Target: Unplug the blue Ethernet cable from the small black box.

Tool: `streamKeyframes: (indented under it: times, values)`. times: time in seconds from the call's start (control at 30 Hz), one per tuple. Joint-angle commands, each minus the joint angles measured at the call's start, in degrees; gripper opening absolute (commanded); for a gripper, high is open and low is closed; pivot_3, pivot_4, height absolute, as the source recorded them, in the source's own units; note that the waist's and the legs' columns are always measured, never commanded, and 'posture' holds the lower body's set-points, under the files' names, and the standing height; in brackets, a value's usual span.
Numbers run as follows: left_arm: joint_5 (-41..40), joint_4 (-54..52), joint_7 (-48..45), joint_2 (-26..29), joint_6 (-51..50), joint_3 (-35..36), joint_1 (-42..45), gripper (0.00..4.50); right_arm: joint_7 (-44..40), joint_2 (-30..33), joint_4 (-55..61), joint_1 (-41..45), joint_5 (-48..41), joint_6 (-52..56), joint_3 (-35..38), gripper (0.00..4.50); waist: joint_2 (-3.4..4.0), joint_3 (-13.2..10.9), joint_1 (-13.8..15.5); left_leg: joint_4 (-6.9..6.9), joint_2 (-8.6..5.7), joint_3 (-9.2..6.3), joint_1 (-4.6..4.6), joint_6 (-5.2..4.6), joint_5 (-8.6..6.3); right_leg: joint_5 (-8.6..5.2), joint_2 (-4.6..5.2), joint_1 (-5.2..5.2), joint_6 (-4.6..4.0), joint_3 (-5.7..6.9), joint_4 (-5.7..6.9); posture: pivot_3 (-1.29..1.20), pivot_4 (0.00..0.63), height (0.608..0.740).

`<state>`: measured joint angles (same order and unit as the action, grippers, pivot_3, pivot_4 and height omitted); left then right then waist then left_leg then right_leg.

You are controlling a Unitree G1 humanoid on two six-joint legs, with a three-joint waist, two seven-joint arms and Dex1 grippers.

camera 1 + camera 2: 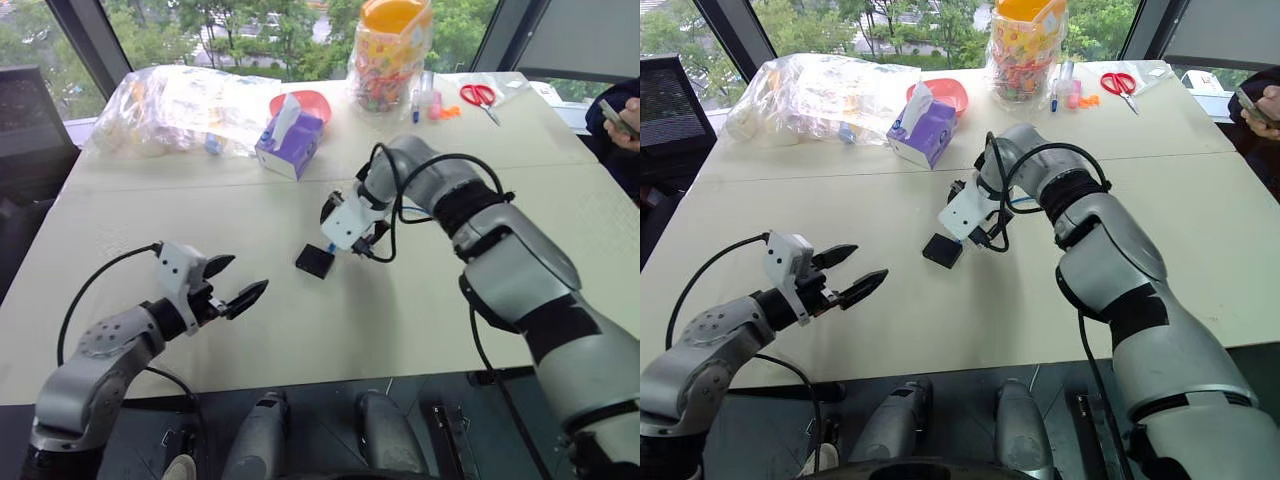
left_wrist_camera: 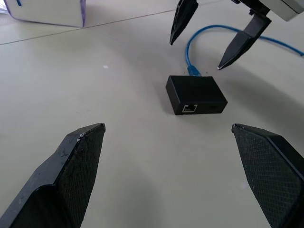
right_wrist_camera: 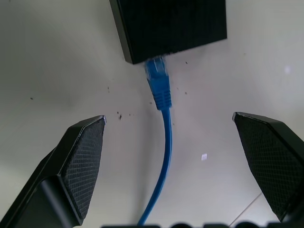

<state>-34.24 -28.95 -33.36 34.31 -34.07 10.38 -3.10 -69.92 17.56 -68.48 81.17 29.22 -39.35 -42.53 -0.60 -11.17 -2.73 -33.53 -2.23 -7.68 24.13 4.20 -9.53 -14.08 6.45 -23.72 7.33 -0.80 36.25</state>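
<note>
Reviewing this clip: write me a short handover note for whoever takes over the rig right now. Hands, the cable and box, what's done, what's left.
Left hand: open, holding nothing, hovering over the table on the robot's left, pointed toward the small black box.
Right hand: open, holding nothing, pointing down just above the blue Ethernet cable beside the box, fingers either side of the cable, not touching.
Box: lies flat mid-table. The cable's plug sits in the box's port on the side facing away from the robot; a second port facing the left hand is free.
Done: right hand lined up over the cable.
Left: grip near the plug, probably steady the box with the left hand, pull it out.
</note>
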Motion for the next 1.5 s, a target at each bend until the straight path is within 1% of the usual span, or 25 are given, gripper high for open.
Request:
streamKeyframes:
  times: [0.03,0.2,0.23,0.3,0.43,0.53,0.6,0.7,0.77,0.8,0.87,0.97,1.0,1.07,1.13,1.23,1.37,1.5]
  values:
    - [1.58,-0.21,-1.45,1.68,2.31,1.17,0.55,4.46,1.27,-2.13,-1.78,2.82,2.41,-0.79,0.02,4.50,0.00,0.00,0.00,0.02,0.00,0.00,-0.01,0.00,0.00,0.00,0.00,0.00,0.00,-0.01,0.00,0.00,0.150,0.728]
    - [2.76,0.97,-1.45,2.07,3.51,1.92,1.12,4.46,4.03,-4.98,-4.48,3.40,6.98,-0.35,-1.43,4.50,0.00,0.00,0.02,0.34,0.01,0.01,-0.10,0.19,0.13,0.01,-0.02,-0.09,0.01,-0.07,0.00,0.00,0.150,0.728]
    - [2.88,1.04,-1.30,1.94,3.63,1.98,1.27,4.49,5.10,-5.43,-5.00,3.47,8.20,0.01,-2.00,4.24,0.00,0.00,0.01,0.37,0.01,0.01,-0.11,0.20,0.13,0.01,-0.03,-0.09,0.02,-0.07,0.01,0.00,0.150,0.728]
    - [3.22,0.96,-0.94,1.75,3.85,2.04,1.33,4.50,6.68,-6.48,-6.10,3.46,10.60,0.94,-3.32,3.61,-0.01,0.00,-0.01,0.39,0.04,0.01,-0.17,0.21,0.13,0.01,-0.05,-0.07,0.02,-0.07,0.02,0.00,0.150,0.728]
    - [3.46,0.27,-0.49,1.40,3.97,2.26,0.76,4.50,7.77,-7.34,-7.41,3.33,13.42,1.60,-4.56,1.63,-0.01,0.01,-0.73,0.46,0.06,0.02,-0.70,0.22,0.12,-0.02,-0.08,0.39,-0.04,-0.12,0.02,0.00,0.150,0.728]
    - [3.90,-0.01,-0.37,1.31,4.33,2.46,0.22,4.50,7.05,-7.73,-7.78,3.22,13.72,1.40,-4.10,0.05,-0.01,0.01,-1.32,0.46,0.08,0.00,-0.78,0.22,0.13,0.01,-0.11,0.43,-0.16,-0.14,0.06,0.00,0.150,0.728]
    - [3.98,0.03,-0.06,1.11,4.44,2.56,0.37,4.50,6.74,-7.75,-7.74,3.19,13.33,1.06,-3.39,0.01,-0.01,0.01,-1.34,0.45,0.08,0.00,-0.80,0.22,0.16,0.03,-0.12,0.39,-0.18,-0.16,0.14,0.00,0.150,0.728]
    - [4.19,0.72,0.24,0.79,4.82,2.71,0.85,4.50,8.75,-7.42,-7.01,3.24,11.17,1.17,-0.71,0.01,-0.01,0.01,-1.31,0.45,0.11,-0.02,-0.79,0.23,0.17,0.03,-0.17,0.36,-0.19,-0.17,0.19,0.00,0.150,0.728]
    - [4.30,1.51,1.09,0.01,5.22,2.91,1.84,4.50,9.34,-5.67,-5.49,2.75,5.50,0.26,5.02,0.01,0.01,0.00,-1.28,0.46,0.12,-0.01,-0.77,0.25,0.18,0.03,-0.19,0.31,-0.18,-0.20,0.19,0.00,0.150,0.728]
    - [4.23,1.90,1.60,-0.47,5.26,3.00,2.57,4.50,11.15,-4.59,-4.48,2.35,3.17,-0.38,7.73,0.01,0.00,-0.01,-1.21,0.47,0.12,-0.01,-0.74,0.25,0.18,0.03,-0.19,0.29,-0.18,-0.21,0.18,0.00,0.150,0.728]
    - [4.13,2.18,2.18,-1.17,5.05,3.11,3.63,4.50,13.19,-3.18,-3.11,1.65,0.82,-0.63,10.87,0.01,-0.01,-0.01,-1.11,0.47,0.12,-0.02,-0.69,0.25,0.19,0.03,-0.19,0.28,-0.15,-0.21,0.18,0.00,0.150,0.728]
    - [2.80,3.63,3.31,-2.80,4.02,3.19,7.28,4.50,21.95,0.49,1.24,-1.36,-3.43,-0.95,17.29,0.01,-0.02,-0.01,-0.75,0.47,0.12,-0.02,-0.68,0.25,0.19,0.03,-0.19,0.31,-0.14,-0.21,0.14,0.00,0.150,0.728]
    - [2.47,4.43,3.29,-3.14,3.61,2.93,8.56,4.50,25.81,2.48,3.61,-3.04,-3.25,-2.34,18.40,0.01,-0.04,0.00,-0.62,0.46,0.12,-0.02,-0.68,0.25,0.19,0.03,-0.20,0.33,-0.14,-0.21,0.12,0.00,0.150,0.728]
    - [2.43,6.25,2.84,-3.61,3.21,1.91,11.26,4.50,38.66,6.71,9.65,-6.91,1.34,-3.96,19.13,0.01,-0.04,0.00,-0.19,0.45,0.11,0.00,-0.68,0.25,0.19,0.03,-0.19,0.36,-0.14,-0.23,0.07,0.00,0.150,0.728]
    - [2.15,7.76,2.59,-4.07,2.78,1.18,13.64,4.50,49.06,8.61,15.31,-10.64,3.68,-3.01,20.76,0.01,-0.05,0.00,0.16,0.44,0.11,0.01,-0.68,0.24,0.19,0.02,-0.19,0.36,-0.15,-0.24,0.06,0.00,0.150,0.728]
    - [1.20,10.38,2.69,-5.93,1.27,-0.71,19.19,4.50,60.90,10.65,29.15,-20.29,8.03,0.72,23.57,0.01,-0.06,0.01,0.28,0.45,0.11,0.07,-0.67,0.24,0.20,0.02,-0.19,0.35,-0.15,-0.30,0.05,0.00,0.150,0.728]
    - [-1.25,11.27,1.51,-7.57,-2.16,-2.57,23.93,4.50,65.30,9.00,44.08,-30.67,11.58,9.90,24.98,0.01,-0.08,0.02,0.02,0.42,0.11,0.13,-0.65,0.23,0.21,0.12,-0.19,0.33,0.02,-0.37,0.04,0.00,0.150,0.728]
    - [-2.02,11.67,0.20,-7.19,-3.94,-3.38,25.87,4.50,66.38,7.16,50.82,-34.51,13.75,15.63,24.72,0.01,-0.08,0.02,-0.18,0.42,0.12,0.15,-0.66,0.23,0.21,0.13,-0.20,0.30,0.04,-0.39,0.05,0.00,0.150,0.728]
